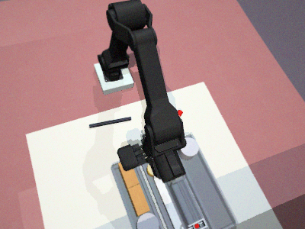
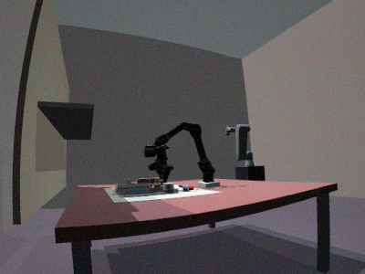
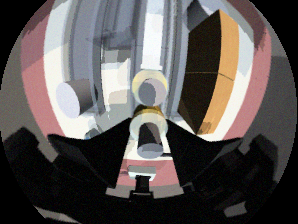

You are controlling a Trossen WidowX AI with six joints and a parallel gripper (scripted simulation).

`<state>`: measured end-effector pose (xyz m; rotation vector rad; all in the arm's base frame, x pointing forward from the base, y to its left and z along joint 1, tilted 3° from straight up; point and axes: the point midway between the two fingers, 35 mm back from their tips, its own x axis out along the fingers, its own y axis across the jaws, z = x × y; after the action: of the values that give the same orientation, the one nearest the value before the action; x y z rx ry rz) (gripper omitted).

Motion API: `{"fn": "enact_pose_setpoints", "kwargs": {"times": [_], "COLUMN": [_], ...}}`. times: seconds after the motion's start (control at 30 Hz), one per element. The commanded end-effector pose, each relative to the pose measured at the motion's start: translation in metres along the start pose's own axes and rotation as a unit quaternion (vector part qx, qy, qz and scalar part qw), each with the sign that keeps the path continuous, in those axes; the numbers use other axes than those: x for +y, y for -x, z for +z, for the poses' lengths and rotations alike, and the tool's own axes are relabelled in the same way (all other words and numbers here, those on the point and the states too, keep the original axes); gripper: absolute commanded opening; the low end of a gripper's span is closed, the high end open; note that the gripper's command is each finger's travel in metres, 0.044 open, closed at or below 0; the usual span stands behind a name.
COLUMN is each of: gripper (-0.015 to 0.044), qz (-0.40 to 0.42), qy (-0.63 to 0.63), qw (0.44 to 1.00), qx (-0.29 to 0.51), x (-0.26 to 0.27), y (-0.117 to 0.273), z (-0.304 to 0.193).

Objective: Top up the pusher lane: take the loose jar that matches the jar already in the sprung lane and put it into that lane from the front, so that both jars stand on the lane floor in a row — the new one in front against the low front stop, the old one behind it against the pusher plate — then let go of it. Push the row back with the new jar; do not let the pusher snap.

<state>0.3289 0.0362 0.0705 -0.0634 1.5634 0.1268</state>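
My gripper (image 2: 164, 179) (image 3: 148, 121) is shut on a jar (image 3: 149, 143) with a pale yellow rim and a grey cylindrical part between the fingers. The matching jar (image 3: 151, 91), with a yellow ring around a grey top, stands in the middle lane just beyond it; a bit of yellow (image 1: 149, 170) shows beside the gripper in the top view. The white pusher part (image 3: 152, 52) lies behind the lane jar. The held jar is at the lane's front, close to the lane jar; whether they touch, and whether it stands on the floor, I cannot tell. The front stop is hidden.
Orange boxes (image 1: 133, 187) (image 3: 228, 50) stand in the lane at one side, with a grey cylinder (image 1: 148, 221) behind. A pale-topped cylinder (image 1: 188, 148) (image 3: 70, 100) stands on the other side. A dark bar (image 1: 110, 122) and a small red object (image 1: 180, 113) lie on the white mat (image 1: 57, 172).
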Motion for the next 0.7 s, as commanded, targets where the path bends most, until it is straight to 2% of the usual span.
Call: {"fn": "enact_pose_setpoints", "kwargs": {"times": [0.0,0.67], "gripper": [0.0,0.0], "qz": [0.001,0.001], "qy": [-0.001,-0.001], "qw": [1.0,1.0], "qx": [-0.021,-0.021], "x": [0.0006,0.0006], "y": [0.0075,0.0088], "z": [0.0127,0.0199]}}
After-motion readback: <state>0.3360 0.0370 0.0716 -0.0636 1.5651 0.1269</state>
